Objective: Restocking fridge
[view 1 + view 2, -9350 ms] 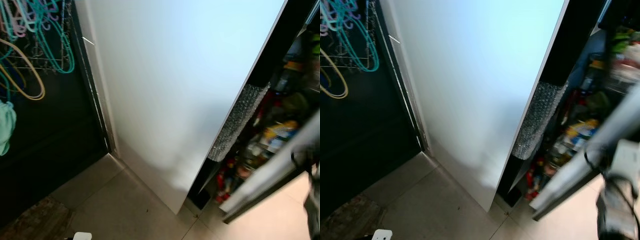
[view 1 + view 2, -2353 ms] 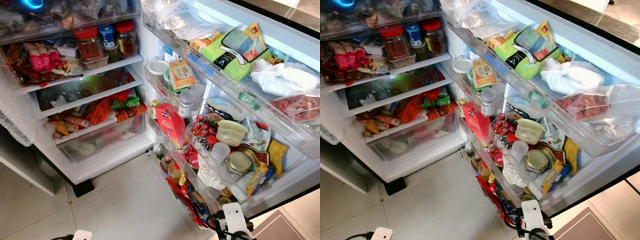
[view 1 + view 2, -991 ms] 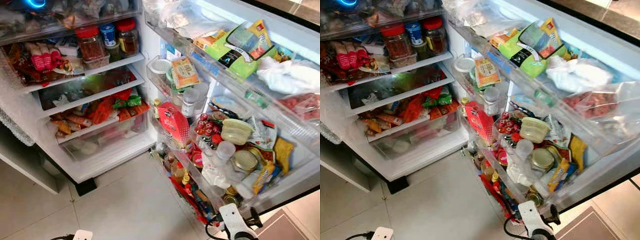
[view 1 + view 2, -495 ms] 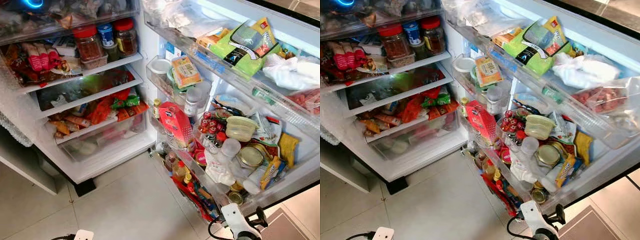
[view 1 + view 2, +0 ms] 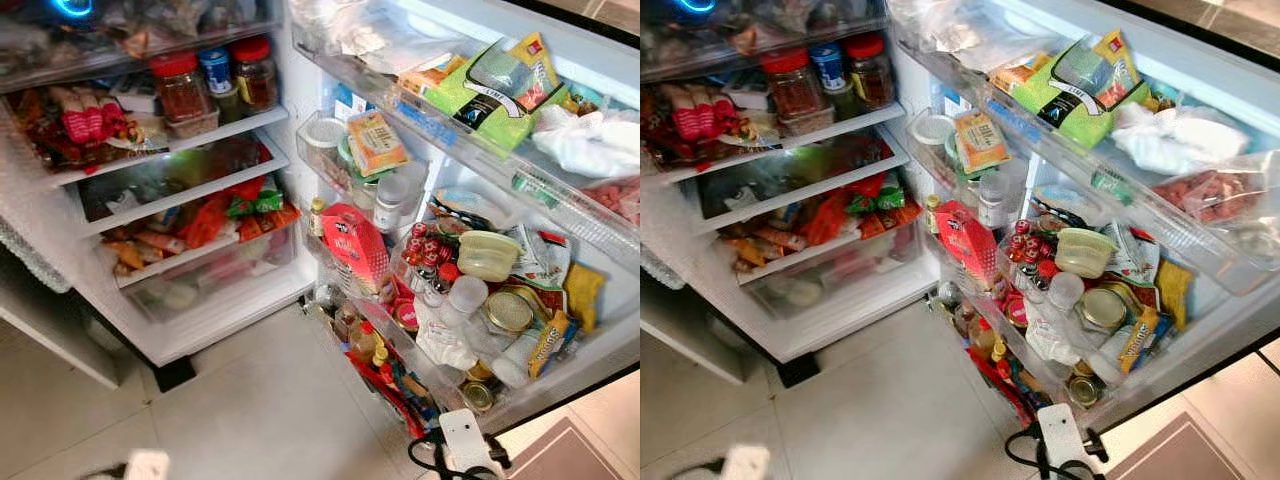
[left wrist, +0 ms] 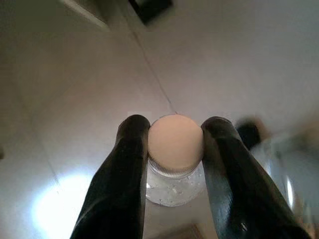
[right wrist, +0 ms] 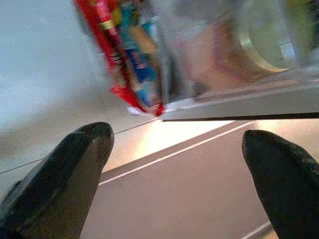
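The fridge (image 5: 215, 310) stands wide open ahead, its shelves on the left and its door (image 5: 600, 70) swung out to the right. On the far left shelf stand three jars (image 5: 215, 80) with red and blue lids, and the shelves below them are packed with red and orange packets (image 5: 215, 215). The door racks are crowded: a green packet (image 5: 490, 90) and a white bag (image 5: 595, 140) sit in the top rack, a red carton (image 5: 355, 245) leans in the middle one, and to its right are a lidded tub (image 5: 487, 255), small red-capped bottles (image 5: 425, 250) and a gold-lidded jar (image 5: 510, 312).

The left gripper (image 6: 174, 144) hangs over the pale tiled floor (image 5: 250, 410), with its two black fingers (image 6: 124, 169) clamped on the sides of a clear bottle's pale cap (image 6: 175, 142).

The right gripper (image 7: 177, 164) is spread wide and holds nothing. It sits low at the near end of the door, just beside a red wrapper (image 7: 122, 59) in the bottom rack.
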Motion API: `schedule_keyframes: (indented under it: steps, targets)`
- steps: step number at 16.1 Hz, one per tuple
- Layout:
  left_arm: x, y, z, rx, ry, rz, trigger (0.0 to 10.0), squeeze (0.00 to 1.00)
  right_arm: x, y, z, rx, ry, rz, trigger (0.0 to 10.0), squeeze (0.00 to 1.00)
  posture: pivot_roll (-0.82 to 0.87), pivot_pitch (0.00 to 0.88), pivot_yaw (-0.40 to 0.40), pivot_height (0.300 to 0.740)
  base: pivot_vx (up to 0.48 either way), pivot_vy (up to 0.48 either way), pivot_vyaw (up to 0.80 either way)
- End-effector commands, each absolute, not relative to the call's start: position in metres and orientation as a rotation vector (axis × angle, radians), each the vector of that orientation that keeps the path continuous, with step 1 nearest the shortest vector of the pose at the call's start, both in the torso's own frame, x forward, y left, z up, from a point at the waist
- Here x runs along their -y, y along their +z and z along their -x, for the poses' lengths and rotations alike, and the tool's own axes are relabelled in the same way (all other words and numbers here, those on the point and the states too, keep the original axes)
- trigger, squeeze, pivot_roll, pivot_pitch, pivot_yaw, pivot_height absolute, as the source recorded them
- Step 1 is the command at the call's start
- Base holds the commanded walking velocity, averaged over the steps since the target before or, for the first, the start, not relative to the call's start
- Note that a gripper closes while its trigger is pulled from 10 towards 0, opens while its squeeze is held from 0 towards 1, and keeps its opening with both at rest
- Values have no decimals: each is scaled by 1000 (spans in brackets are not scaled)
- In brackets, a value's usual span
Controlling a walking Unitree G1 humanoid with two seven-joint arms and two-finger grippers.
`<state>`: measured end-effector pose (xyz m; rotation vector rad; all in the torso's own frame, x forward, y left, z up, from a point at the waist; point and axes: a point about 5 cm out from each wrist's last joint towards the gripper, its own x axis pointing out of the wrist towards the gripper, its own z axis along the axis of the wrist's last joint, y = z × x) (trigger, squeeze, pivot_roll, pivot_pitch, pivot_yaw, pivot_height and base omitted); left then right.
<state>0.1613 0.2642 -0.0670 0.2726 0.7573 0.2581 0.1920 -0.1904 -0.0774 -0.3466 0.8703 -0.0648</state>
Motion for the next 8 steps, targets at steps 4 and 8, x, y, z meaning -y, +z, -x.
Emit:
schedule_keyframes:
  steps: [4, 8]
  targets:
    - [-271, 6, -217, -256, 325, -289, 10000, 0, 185, -81, -189, -910, -7, 195, 10000, 0, 43, 94, 19, 740, 0, 0, 0]
    - [-221, 59, -271, 22, 193, -234, 10000, 0, 186, -78, -195, -908, 28, 177, 10000, 0, 41, 64, 7, 740, 0, 0, 0]
